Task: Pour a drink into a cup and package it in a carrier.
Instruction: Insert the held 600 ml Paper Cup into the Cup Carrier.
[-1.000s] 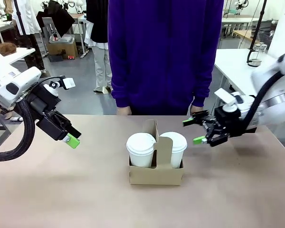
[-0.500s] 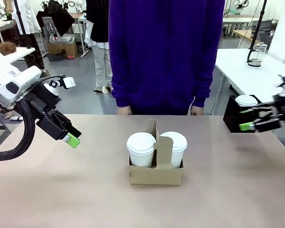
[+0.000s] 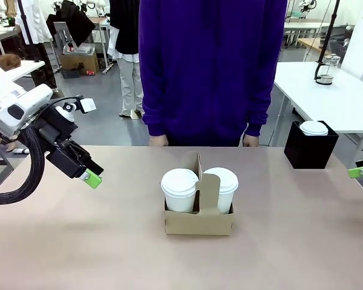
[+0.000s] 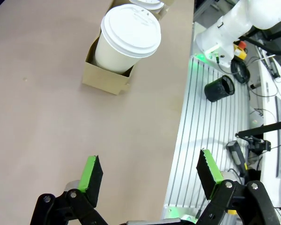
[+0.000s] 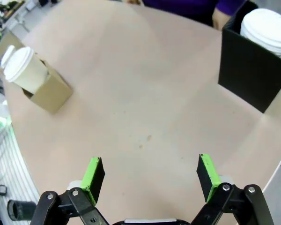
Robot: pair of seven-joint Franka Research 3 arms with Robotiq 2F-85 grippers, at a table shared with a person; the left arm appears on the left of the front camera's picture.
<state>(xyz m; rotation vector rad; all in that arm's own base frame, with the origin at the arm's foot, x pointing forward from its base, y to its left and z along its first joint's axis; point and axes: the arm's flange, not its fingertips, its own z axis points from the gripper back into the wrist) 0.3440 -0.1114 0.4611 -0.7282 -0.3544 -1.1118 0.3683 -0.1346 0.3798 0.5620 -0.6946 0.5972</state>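
Withdrawn to the counter's point(image 3: 78, 241) right edge, the right claw point(image 5: 150, 176) gapes empty; the left claw point(image 4: 150, 171) hovers open; two lidded cups sit in the carrier point(image 3: 198, 220).

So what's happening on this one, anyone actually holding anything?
Nothing is being held. Two white lidded cups sit side by side in the brown cardboard carrier at the middle of the table. The left gripper hangs open above the table's left side, and the right gripper is open at the far right edge. A person stands at the far side, hands at the table edge. A black box holding lids sits far right.
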